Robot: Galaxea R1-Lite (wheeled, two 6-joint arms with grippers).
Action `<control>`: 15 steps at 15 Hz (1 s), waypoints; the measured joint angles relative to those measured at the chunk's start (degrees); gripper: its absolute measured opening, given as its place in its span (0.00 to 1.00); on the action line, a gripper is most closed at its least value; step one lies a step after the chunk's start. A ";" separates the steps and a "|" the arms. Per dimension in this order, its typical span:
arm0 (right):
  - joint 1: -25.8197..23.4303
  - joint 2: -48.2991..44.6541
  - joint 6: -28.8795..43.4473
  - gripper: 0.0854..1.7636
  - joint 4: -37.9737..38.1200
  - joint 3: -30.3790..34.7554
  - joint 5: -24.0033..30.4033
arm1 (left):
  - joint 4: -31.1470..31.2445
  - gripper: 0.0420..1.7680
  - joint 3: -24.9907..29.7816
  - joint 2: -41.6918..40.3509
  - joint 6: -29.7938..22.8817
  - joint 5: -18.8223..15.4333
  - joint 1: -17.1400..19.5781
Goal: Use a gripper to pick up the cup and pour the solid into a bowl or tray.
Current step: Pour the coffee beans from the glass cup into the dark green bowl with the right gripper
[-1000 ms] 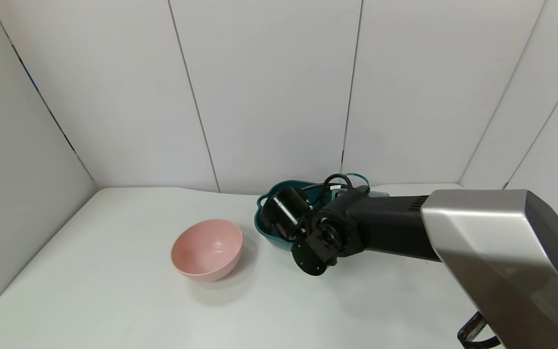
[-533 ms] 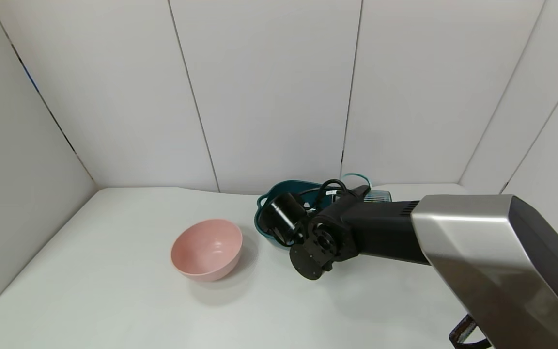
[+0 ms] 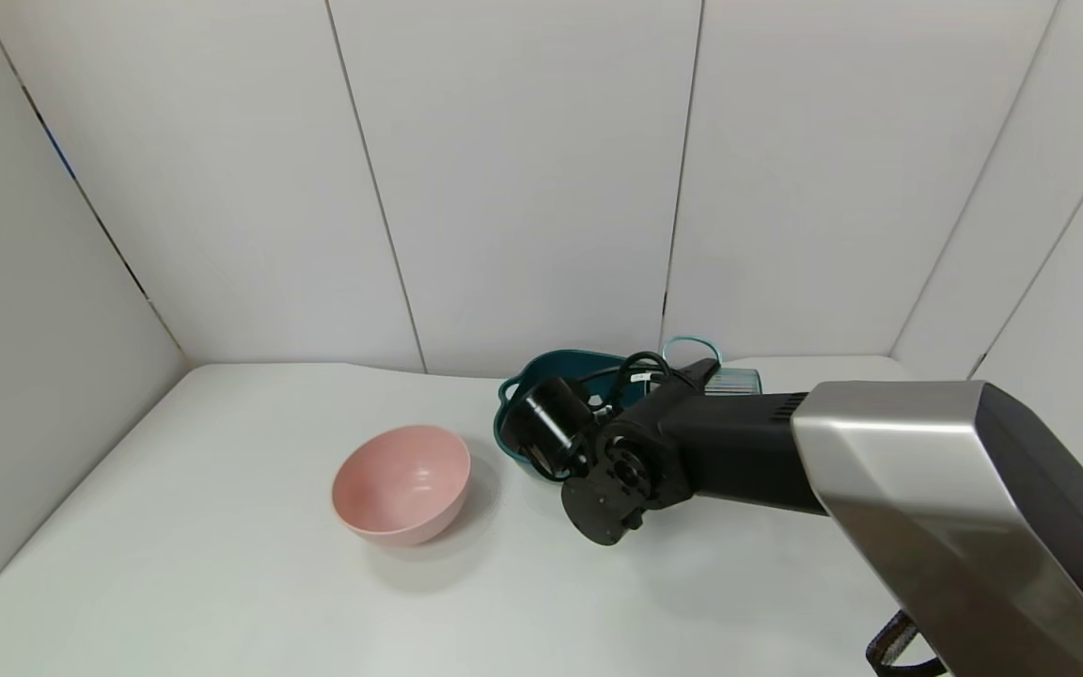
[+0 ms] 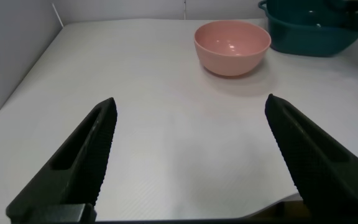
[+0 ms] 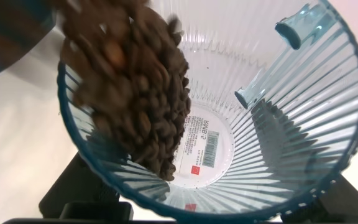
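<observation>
My right gripper [image 3: 692, 374] is hidden behind its wrist in the head view and reaches over the dark teal tray [image 3: 541, 371] at the table's back. It is shut on the ribbed blue-grey cup [image 5: 278, 112], whose end peeks out beside the arm [image 3: 734, 380]. In the right wrist view the cup is tilted, and dark brown beans [image 5: 135, 93] slide along its wall toward the rim. The tray's teal edge shows at the corner [image 5: 5, 37]. My left gripper [image 4: 191, 155] is open and empty, low over the table's near left part.
A round pink bowl [image 3: 402, 481] stands on the white table [image 3: 222, 564] left of the tray; it also shows in the left wrist view [image 4: 232, 45], with the teal tray [image 4: 316, 34] beyond. White wall panels close the back and sides.
My right arm has shifted slightly left and its wrist has rolled further over the tray, tilting the cup more. The pink bowl has not moved.
</observation>
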 joint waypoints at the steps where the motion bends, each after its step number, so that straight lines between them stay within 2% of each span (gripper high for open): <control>1: 0.04 0.00 -0.02 0.74 0.00 -0.02 0.02 | 0.02 0.97 0.00 0.00 0.00 0.00 0.00; 15: 0.21 0.59 0.24 0.74 -0.27 0.00 -0.52 | 0.00 0.97 0.00 0.00 0.00 0.00 0.00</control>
